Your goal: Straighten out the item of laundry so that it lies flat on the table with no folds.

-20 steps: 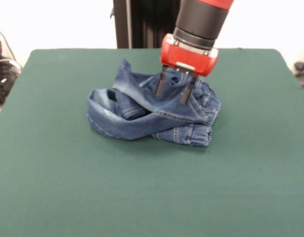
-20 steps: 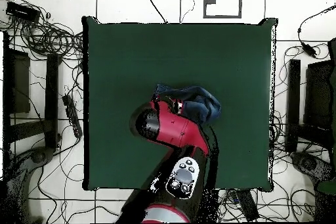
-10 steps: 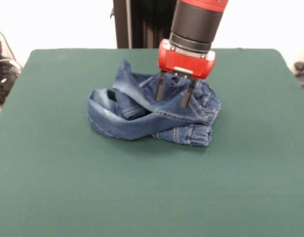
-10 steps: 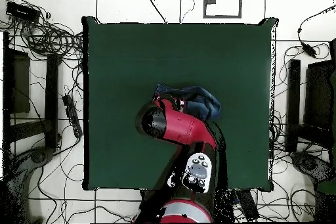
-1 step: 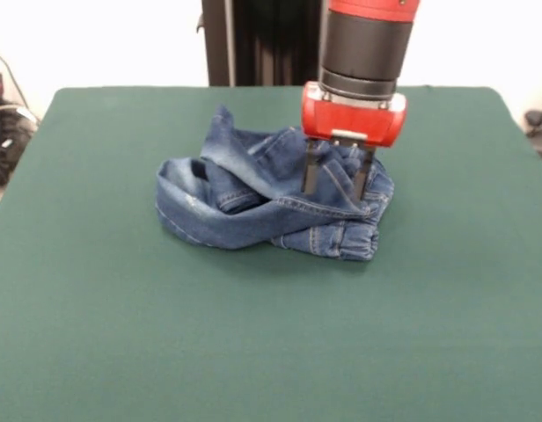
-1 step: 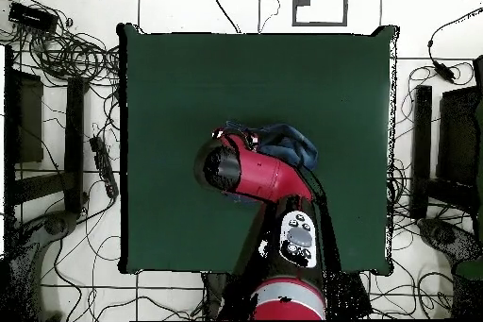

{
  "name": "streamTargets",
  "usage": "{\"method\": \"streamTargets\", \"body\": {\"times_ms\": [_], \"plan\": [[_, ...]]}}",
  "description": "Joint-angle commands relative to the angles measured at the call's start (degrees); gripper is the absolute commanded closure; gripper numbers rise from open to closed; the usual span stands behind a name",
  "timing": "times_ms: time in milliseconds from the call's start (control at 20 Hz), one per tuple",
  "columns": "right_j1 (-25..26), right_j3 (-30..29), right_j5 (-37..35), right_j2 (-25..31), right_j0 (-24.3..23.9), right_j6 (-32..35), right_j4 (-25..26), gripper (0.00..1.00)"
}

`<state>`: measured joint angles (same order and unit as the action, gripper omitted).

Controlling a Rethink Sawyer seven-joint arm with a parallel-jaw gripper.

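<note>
Jeans (image 5: 271,198) bunched in a folded heap near mid-table (image 5: 121,334), toward the far edge; gripper (image 5: 333,183) poised upright over the waistband end, fingers parted and gripping nothing, apparently to pinch a fold.

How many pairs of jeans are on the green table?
1. The jeans lie crumpled near the middle of the table, under the robot's hand. Nothing else seems hidden beneath them.
</note>
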<state>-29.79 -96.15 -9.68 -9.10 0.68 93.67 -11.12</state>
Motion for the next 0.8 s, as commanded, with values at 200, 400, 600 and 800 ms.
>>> {"method": "streamTargets", "body": {"times_ms": [200,400,600,800], "plan": [[6.2,-0.4,-16.2,-6.3,10.4,20.7,-6.5,0.00],[8.1,1.1,-17.1,-10.7,13.6,23.1,-7.8,0.00],[7.8,-0.8,-14.8,-10.0,13.4,23.9,-9.2,0.00],[7.6,-2.6,-10.2,-7.7,11.4,24.1,-9.9,0.00]]}}
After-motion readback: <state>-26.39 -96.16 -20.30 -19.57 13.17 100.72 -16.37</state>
